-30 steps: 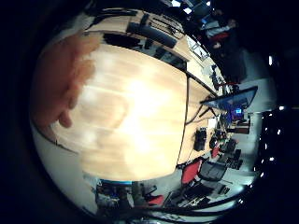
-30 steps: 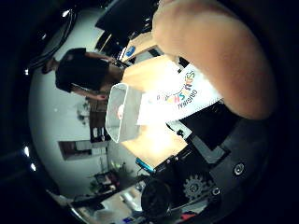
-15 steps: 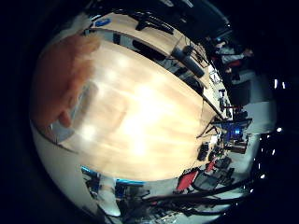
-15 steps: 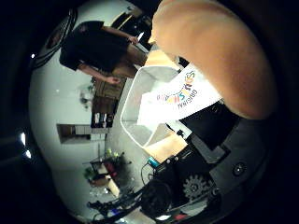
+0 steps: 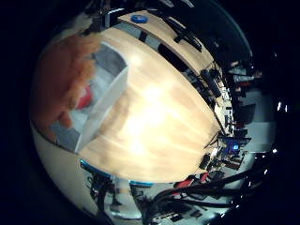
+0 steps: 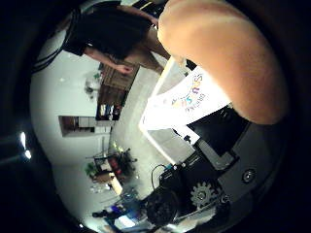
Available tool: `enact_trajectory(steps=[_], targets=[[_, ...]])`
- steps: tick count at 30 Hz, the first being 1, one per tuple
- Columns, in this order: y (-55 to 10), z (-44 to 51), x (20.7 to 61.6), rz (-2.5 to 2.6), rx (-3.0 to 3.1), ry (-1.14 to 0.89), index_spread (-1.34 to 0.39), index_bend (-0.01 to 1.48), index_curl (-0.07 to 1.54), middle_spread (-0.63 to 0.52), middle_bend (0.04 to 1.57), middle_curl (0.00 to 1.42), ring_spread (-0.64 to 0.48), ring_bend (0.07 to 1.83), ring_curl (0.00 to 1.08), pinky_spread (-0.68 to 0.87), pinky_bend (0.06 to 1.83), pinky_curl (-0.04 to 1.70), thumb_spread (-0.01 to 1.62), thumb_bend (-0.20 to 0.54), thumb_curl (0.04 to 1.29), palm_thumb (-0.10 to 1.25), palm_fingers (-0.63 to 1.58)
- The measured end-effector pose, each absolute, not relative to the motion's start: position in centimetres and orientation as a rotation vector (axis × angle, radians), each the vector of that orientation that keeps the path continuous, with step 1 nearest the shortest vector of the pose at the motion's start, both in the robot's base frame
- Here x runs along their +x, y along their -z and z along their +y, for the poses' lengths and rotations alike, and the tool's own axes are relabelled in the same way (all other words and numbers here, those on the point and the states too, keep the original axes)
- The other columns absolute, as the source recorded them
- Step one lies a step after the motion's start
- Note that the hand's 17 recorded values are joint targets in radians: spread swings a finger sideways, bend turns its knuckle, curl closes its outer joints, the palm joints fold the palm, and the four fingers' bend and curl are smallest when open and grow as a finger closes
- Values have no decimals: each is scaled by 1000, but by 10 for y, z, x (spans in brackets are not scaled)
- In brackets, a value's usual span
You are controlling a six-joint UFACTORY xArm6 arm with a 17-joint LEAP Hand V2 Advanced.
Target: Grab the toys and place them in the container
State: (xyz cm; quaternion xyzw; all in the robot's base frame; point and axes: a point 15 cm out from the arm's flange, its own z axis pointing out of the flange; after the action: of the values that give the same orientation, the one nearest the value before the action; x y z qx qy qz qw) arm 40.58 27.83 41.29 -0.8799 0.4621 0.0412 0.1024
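An orange plush toy [image 6: 219, 53] with a white printed tag [image 6: 185, 97] lies tight against my palm and fills much of the thumb side view. My hand [image 6: 204, 184] shows as black geared parts beside it and is shut on the toy. In the little finger side view the same toy [image 5: 58, 80] hangs over a grey container [image 5: 105, 86]. The container stands on a long wooden table [image 5: 169, 122] and has a red toy [image 5: 84, 97] inside it.
Black chairs [image 5: 187, 42] line the far side of the table, and a blue round thing [image 5: 139, 18] lies on a table beyond. Desks with a lit screen [image 5: 231, 146] stand past the table's end. The thumb side view looks out over pale floor [image 6: 87, 107].
Both views have swung as the hand moved with the toy. The container has left the thumb side view and come into the little finger side view under the toy.
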Motion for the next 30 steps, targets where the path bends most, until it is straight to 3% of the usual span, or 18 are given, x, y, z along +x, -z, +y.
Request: enact_trajectory(steps=[17,23,25,26,27,30], targets=[[-391,313,400,1287,-2653,-138,-627,203,749,-456,704,652,-348,1148,482,-491,1185,489,1000,-23,407,1096,1158],[-392,313,401,1265,-2660,-133,-627,164,743,-455,550,613,-358,1078,463,-530,1185,486,1008,-81,331,784,911],[-390,313,401,1256,-2666,-133,-610,160,721,-427,475,594,-351,1009,452,-497,1121,477,979,-98,299,614,576],[-388,314,402,1251,-2672,-134,-606,187,729,-422,483,598,-339,991,455,-472,1090,482,970,-101,292,575,516],[-384,314,402,1239,-2685,-139,-598,209,722,-392,470,588,-303,910,429,-373,977,455,948,-122,275,468,315],[-376,312,402,1212,-2718,-156,-569,202,660,-298,423,547,-164,719,356,-60,837,397,876,-104,254,256,91]])
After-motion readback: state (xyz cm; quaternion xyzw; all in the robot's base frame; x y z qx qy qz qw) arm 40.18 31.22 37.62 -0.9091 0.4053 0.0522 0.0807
